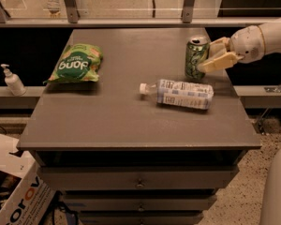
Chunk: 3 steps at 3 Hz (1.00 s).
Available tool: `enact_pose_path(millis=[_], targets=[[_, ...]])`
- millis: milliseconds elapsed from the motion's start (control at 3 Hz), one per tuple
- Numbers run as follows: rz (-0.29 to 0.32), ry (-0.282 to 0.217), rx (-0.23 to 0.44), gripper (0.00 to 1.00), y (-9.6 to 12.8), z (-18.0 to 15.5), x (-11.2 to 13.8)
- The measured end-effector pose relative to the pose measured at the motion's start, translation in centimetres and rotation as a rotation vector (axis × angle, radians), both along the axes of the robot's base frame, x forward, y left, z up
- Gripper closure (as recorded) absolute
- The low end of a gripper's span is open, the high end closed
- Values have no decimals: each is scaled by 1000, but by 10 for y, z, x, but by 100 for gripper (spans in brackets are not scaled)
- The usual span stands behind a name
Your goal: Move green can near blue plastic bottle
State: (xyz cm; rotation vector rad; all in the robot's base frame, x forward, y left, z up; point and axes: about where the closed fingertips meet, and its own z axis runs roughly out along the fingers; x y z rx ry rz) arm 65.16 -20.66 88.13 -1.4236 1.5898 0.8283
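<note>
Soap dispenser [11, 80] is standing on a ledge left of the desk [122, 121]. A snack bag [76, 63] is lying back-left on it. The bottle [180, 93] is lying sideways right of centre, cap pointing left. Just behind it, the claw [207, 56] is clamping the upright green can [195, 60] from the right.

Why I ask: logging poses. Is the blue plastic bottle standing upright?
No, the blue plastic bottle lies on its side on the table; the gripper is at the green can behind it.

Hi-front cam; jaws on green can [195, 58]
</note>
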Motion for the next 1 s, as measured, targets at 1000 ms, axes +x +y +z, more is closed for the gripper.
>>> enact_pose_path(millis=[1000], targets=[[40, 100, 29, 100, -28, -10, -44]])
